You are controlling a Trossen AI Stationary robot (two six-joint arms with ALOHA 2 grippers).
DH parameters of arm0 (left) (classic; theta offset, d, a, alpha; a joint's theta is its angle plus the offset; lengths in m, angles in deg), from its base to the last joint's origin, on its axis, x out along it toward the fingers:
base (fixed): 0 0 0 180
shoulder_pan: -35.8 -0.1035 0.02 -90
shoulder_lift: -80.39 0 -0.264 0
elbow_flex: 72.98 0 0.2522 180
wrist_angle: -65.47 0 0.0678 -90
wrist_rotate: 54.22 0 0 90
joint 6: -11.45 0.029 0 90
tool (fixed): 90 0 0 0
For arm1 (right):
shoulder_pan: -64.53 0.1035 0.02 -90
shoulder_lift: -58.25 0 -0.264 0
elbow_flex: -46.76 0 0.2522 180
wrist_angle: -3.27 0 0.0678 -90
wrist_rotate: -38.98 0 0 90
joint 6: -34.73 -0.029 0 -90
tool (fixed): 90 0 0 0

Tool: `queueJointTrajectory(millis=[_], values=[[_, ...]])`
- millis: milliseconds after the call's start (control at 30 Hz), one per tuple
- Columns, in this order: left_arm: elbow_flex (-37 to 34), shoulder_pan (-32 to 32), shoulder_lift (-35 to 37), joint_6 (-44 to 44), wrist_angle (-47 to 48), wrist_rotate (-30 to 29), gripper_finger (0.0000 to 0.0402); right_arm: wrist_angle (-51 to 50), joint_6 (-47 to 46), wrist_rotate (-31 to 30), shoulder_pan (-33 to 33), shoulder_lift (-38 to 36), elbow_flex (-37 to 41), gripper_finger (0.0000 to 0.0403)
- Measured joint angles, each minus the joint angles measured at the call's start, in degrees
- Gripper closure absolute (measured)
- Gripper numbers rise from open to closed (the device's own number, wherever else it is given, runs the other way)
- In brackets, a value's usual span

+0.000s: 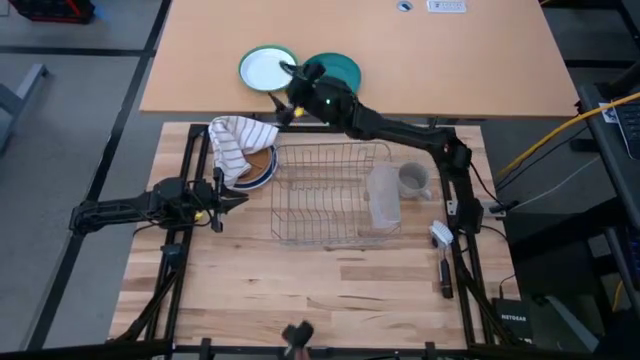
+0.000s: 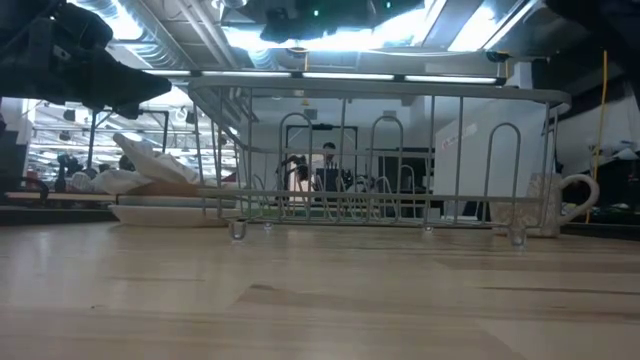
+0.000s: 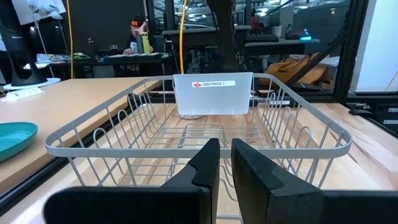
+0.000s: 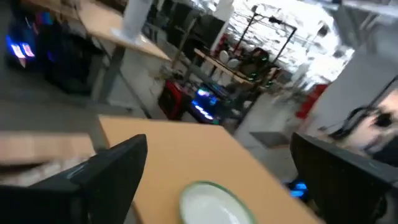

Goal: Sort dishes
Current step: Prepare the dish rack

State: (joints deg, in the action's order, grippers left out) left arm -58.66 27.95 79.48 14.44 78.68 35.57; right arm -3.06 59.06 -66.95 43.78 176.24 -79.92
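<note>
Empty wire rack [image 1: 330, 192] mid-table; plates [image 1: 258, 168] stacked just left of it under a striped cloth [image 1: 238, 143].

Nothing in the rack in the high, low or left wrist views. Tan-brown plate topmost in the stack, a darker rim showing below it; rest hidden by the cloth. Clear container [image 1: 383, 194] on the rack's right end, mug [image 1: 412, 179] just right of the rack. Left gripper [image 1: 226, 198] low at the rack's left side, pointing across it, fingers [image 3: 205, 167] nearly together with only a slim gap, holding nothing. Right gripper [image 1: 294, 72] stretched out to the far table, above the green-rimmed plate [image 1: 265, 68] and beside the teal plate [image 1: 338, 68], fingers [image 4: 115, 168] spread wide, nothing between them. In the left wrist view: label on the rack's far wall, a person seated beyond. Only in the low view: pale underside of the stack's bottom plate.
</note>
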Motion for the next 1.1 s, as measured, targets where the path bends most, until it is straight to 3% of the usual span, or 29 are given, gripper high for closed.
queueJointTrajectory(millis=[200, 333, 533, 733, 867, 1100], values=[[0.0, 0.0, 0.0, 0.0, 0.0, 0.0, 0.0369, 2.5, -4.6, 2.5, -4.6, 3.3, 0.0, 0.0004], [0.0, 0.0, 0.0, 0.0, 0.0, 0.0, 0.0369, 7.0, -14.5, 11.9, -6.7, 6.3, 0.0, 0.0004], [0.0, 0.0, 0.0, 0.0, 0.0, 0.0, 0.0369, -4.5, -29.4, 21.8, -9.4, 9.9, -0.9, 0.0004], [0.0, 0.0, 0.0, 0.0, 0.0, 0.0, 0.0369, -7.1, -31.7, 24.5, -9.2, 10.2, -1.0, 0.0004], [0.0, 0.0, 0.0, 0.0, 0.0, 0.0, 0.0369, -9.9, -31.7, 22.2, -7.5, 10.3, -0.9, 0.0004], [0.0, 0.0, 0.0, 0.0, 0.0, 0.0, 0.0369, -14.4, -32.3, 7.6, -4.1, 10.3, -0.9, 0.0004]])
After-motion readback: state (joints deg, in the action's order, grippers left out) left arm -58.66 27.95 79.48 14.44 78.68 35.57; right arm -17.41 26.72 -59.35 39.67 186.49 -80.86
